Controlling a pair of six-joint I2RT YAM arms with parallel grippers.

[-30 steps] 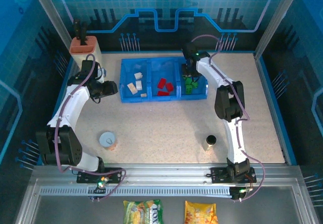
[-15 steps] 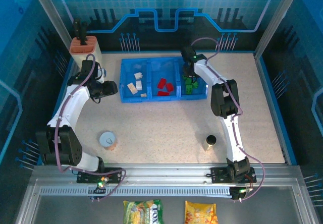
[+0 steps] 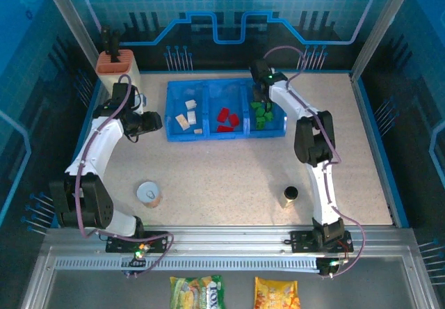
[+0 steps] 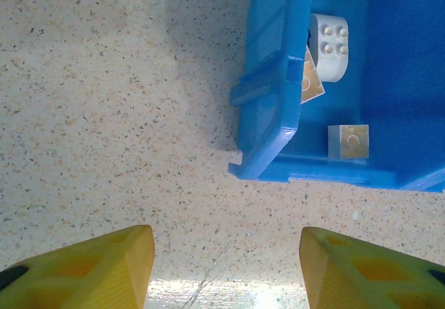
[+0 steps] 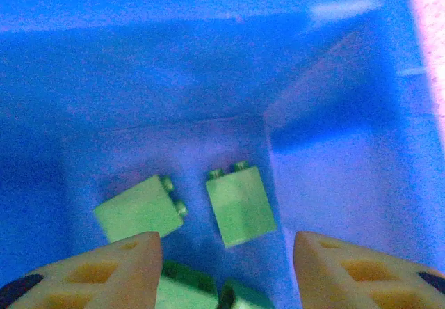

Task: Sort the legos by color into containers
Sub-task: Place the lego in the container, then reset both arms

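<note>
Speckled beige table [image 3: 229, 170] carries a blue three-compartment tray [image 3: 208, 138]; left gripper [image 4: 226, 253] hangs spread and empty just outside its left wall, right gripper [image 5: 226, 253] spread and empty over the right compartment; white legos [image 3: 186, 114] lie left, red legos [image 3: 226, 119] middle, green legos [image 3: 262, 116] right

Readable text: none certain. Green-and-yellow snack bag [image 3: 197, 291], in front of the arm bases, is showing printed lettering too small to make out. Orange snack bag [image 3: 276, 293] beside it is likewise blurring out.
</note>
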